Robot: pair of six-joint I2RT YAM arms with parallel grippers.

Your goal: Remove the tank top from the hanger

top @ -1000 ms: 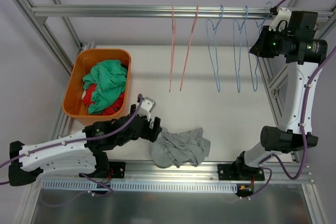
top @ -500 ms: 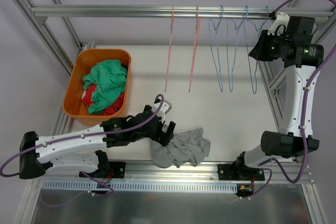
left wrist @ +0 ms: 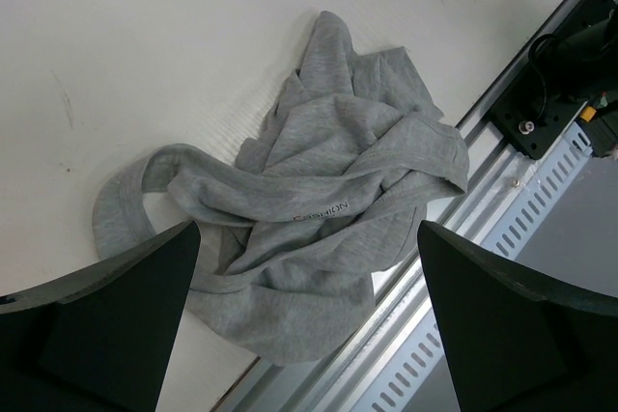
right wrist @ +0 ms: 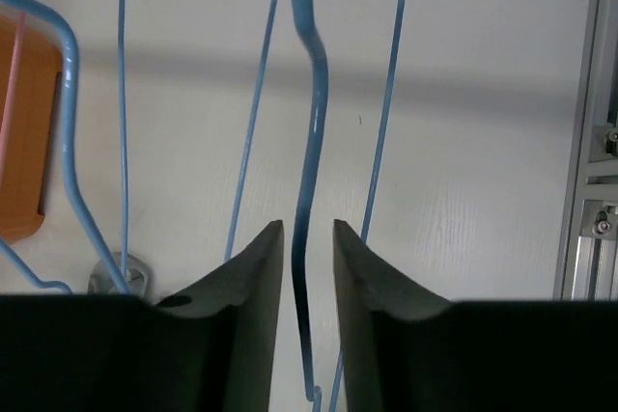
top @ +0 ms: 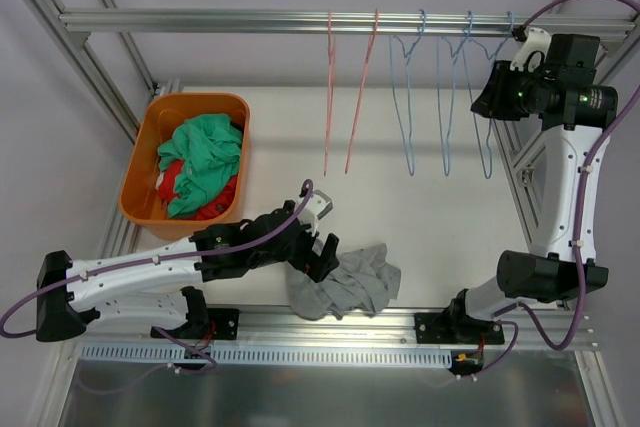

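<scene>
Tank top: the tank top [left wrist: 319, 229] was soft grey jersey, crumpled into a loose, creased heap. It lay on the table straight beneath the gap between the left fingers and hung on no hanger.
Strap: one strap loop [left wrist: 121, 209] curled out of the heap, just beyond the left-hand finger's tip in the wrist view.
Left gripper: the left gripper [left wrist: 309, 335] had two matte black, wedge-shaped fingers [left wrist: 106, 325]. They were spread wide over the heap and gripped nothing.
Right gripper: the right gripper [right wrist: 307, 238] was drawn in to a narrow slit.
Blue hanger: the thin, glossy blue hanger [right wrist: 311, 94] ran its bent wire down through that slit. The pads did not pinch it.
Neighbouring wire: further blue hangers [top: 405, 97] and two pink hangers [top: 350, 97] hung to one side of the right fingers on the same metal bar [top: 250, 19] (all bare wire).
Table: the table [top: 430, 217] was white, matte and faintly grained.
Slotted rail: a slotted aluminium rail [left wrist: 502, 238] touched the heap's edge, just inside the right-hand finger of the left wrist view.
Bin: a rounded orange plastic bin [top: 140, 177] sat well away from both pairs of fingers, heaped with green and red clothes [top: 200, 162].
</scene>
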